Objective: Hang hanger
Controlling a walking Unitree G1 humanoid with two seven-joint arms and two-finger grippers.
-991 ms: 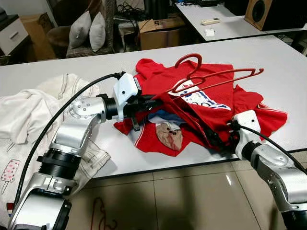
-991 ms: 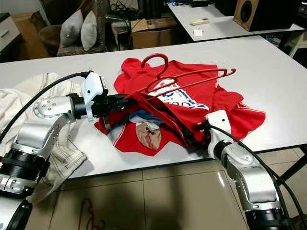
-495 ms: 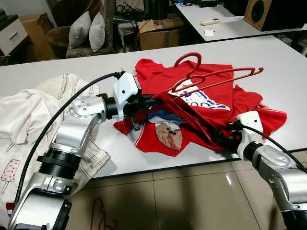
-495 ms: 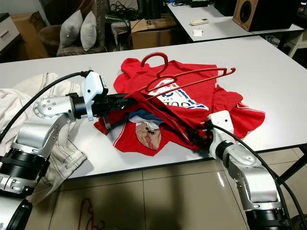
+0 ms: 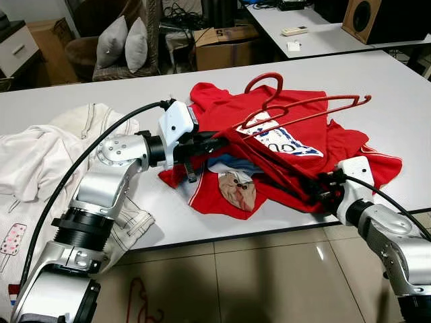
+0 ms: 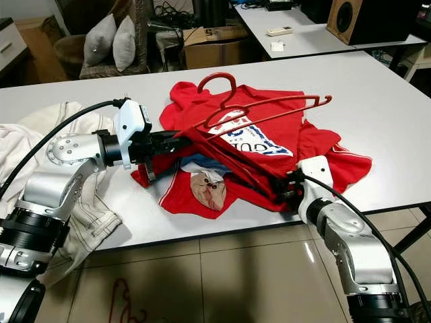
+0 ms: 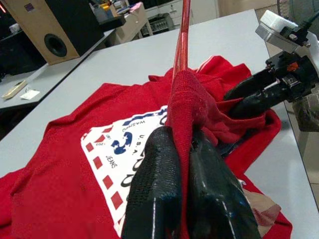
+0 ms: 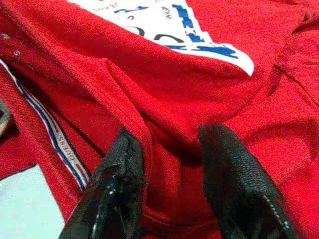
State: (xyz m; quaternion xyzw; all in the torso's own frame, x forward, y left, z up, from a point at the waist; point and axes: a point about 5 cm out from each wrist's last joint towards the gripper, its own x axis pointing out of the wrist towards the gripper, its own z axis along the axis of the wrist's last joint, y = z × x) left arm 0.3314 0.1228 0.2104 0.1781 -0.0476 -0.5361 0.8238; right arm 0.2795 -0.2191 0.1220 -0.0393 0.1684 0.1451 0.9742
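Note:
A red hanger (image 5: 306, 111) lies tilted over a crumpled red shirt (image 5: 222, 108) on the white table (image 5: 377, 87), its hook (image 5: 266, 81) pointing to the far side. My left gripper (image 5: 219, 141) is shut on the hanger's left end, with shirt fabric wrapped over it (image 7: 184, 137). From there a taut ridge of red fabric runs to my right gripper (image 5: 316, 190) near the table's front edge. That gripper's fingers (image 8: 227, 169) are open around a fold of the shirt. The hanger's lower bar is partly hidden under the fabric.
A heap of white clothes (image 5: 40, 155) covers the table's left end and hangs over its front edge. Behind stand a second table with a remote (image 5: 296, 29), a speaker (image 5: 377, 17), a cardboard box (image 5: 225, 44) and a chair with cushions (image 5: 124, 44). Tiled floor lies below.
My right gripper has moved very slightly to the right along the table's front edge. The left arm and the hanger have stayed in place.

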